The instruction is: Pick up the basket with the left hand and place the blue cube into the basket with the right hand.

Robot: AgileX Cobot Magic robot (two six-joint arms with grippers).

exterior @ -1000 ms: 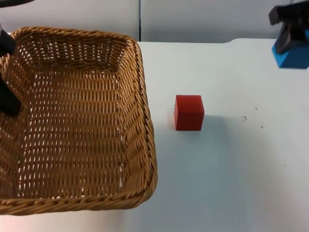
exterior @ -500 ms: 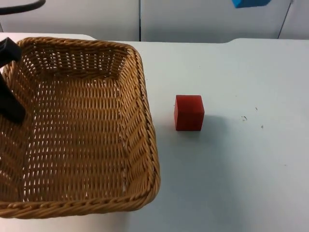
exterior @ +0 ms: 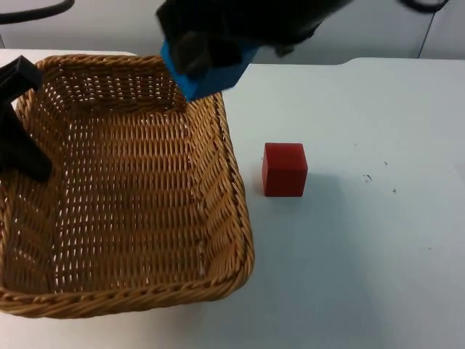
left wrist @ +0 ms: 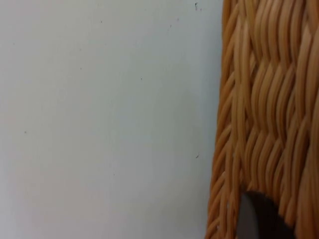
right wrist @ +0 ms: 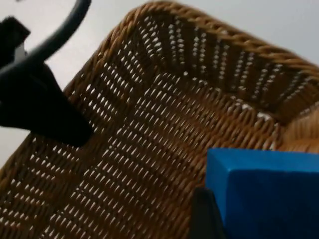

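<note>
While your left end effector [exterior: 18,123] clamps the left rim of the woven tan wicker basket [exterior: 131,189], your right end effector [exterior: 207,51] grips the blue cube [exterior: 211,76] above its far right corner; a red cube [exterior: 284,169] sits on the white bench [exterior: 363,240].

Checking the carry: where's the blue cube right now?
In the top view the blue cube is held by the right gripper above the far right corner of the basket, which the left gripper holds.
</note>
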